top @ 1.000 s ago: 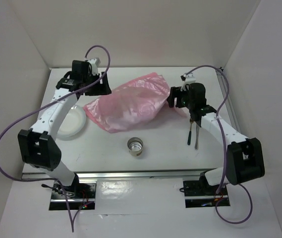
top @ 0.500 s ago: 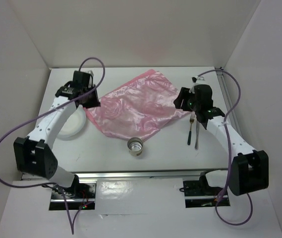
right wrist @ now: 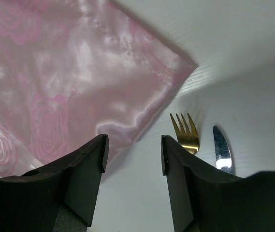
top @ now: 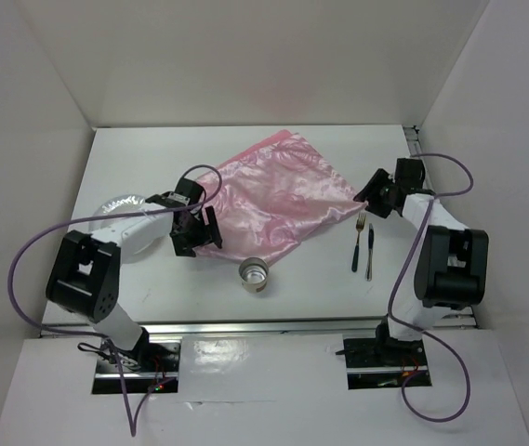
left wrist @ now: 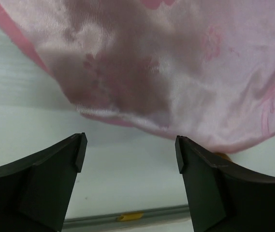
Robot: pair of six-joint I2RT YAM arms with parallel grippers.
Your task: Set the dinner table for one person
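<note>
The shiny pink cloth (top: 273, 195) lies spread flat on the white dinner table (top: 320, 279). My left gripper (top: 194, 232) hovers at the cloth's near left corner, open, with only bare tabletop between its fingers. In the left wrist view the cloth's edge (left wrist: 176, 63) lies just beyond the left gripper (left wrist: 130, 154). My right gripper (top: 371, 195) is at the cloth's right corner, open and holding nothing. In the right wrist view the cloth's corner (right wrist: 69, 72) lies just past the right gripper (right wrist: 132, 152), and a gold fork (right wrist: 185, 133) and a knife (right wrist: 222, 147) lie to its right.
A white plate (top: 115, 206) lies at the left, partly under my left arm. A metal cup (top: 254, 274) stands near the front, below the cloth. The fork (top: 358, 240) and knife (top: 370, 251) lie side by side at the right. A silver rail (top: 264, 327) runs along the near edge.
The bunched cloth was pulled out flat. The left gripper then came nearer along the cloth's left side and opened. The right gripper moved right, off the cloth's right corner.
</note>
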